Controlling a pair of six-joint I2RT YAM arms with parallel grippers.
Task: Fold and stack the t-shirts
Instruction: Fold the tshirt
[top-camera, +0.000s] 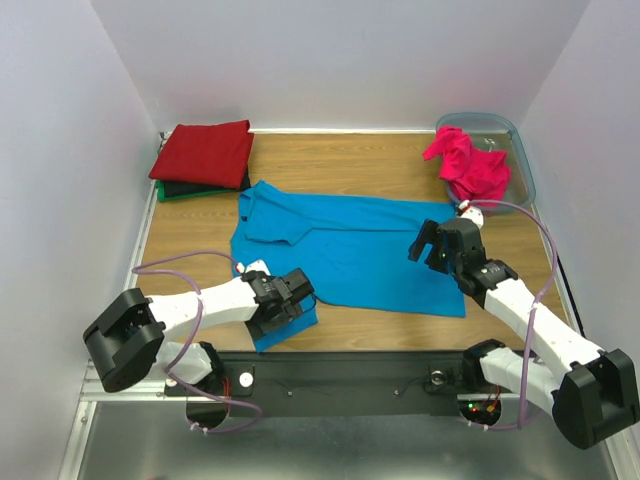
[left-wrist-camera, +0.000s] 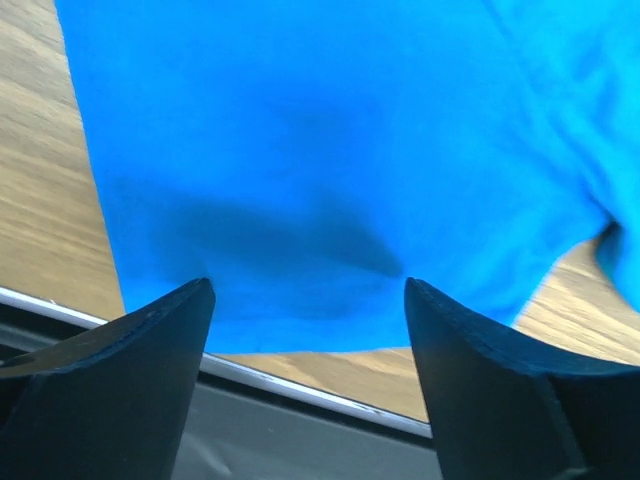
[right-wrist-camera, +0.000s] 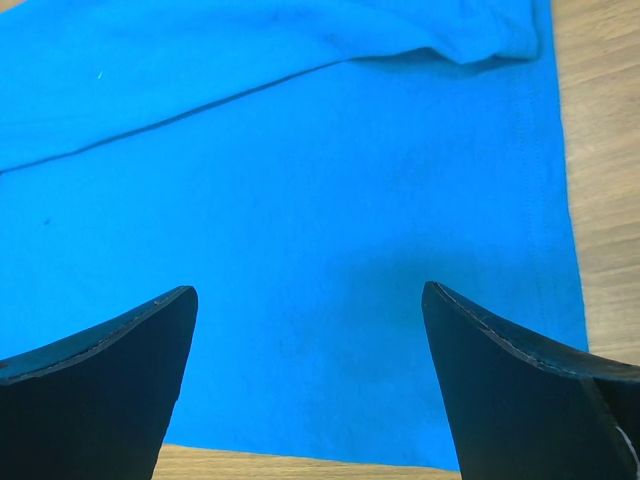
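**A:** How do the left jaws stand?

**B:** I see them spread wide, nothing between them. Both dark fingers (left-wrist-camera: 130, 370) frame the near-left corner of the blue shirt (left-wrist-camera: 330, 150). The cloth lies below them and runs right up to the metal strip at the tabletop's near edge. I cannot tell whether the tips touch the cloth.

**A:** And the right jaws?

**B:** Wide apart too, and empty. In my right wrist view the fingers (right-wrist-camera: 520, 390) sit over the shirt's (right-wrist-camera: 300, 200) right part. Its stitched hem is just to their right, with bare wood beyond it. A folded-over edge crosses the cloth farther out.

**A:** Where is the shirt on the tabletop?

**B:** From above, the blue shirt (top-camera: 360, 250) is spread flat across the middle of the tabletop (top-camera: 350, 160). Its far-left part is doubled over on itself. The left arm (top-camera: 200, 305) reaches in over the near-left corner, and the right arm (top-camera: 530, 310) comes in over the right end.

**A:** What else is around?

**B:** At the far left corner, right beside the blue shirt, I see a folded pile. The red shirt (top-camera: 205, 150) is on top, a black shirt (top-camera: 205, 187) is under it, and a green shirt (top-camera: 172, 196) shows at the bottom edge. At the far right a pink shirt (top-camera: 468, 165) lies crumpled, half in and half over the rim of a clear plastic bin (top-camera: 520, 165).
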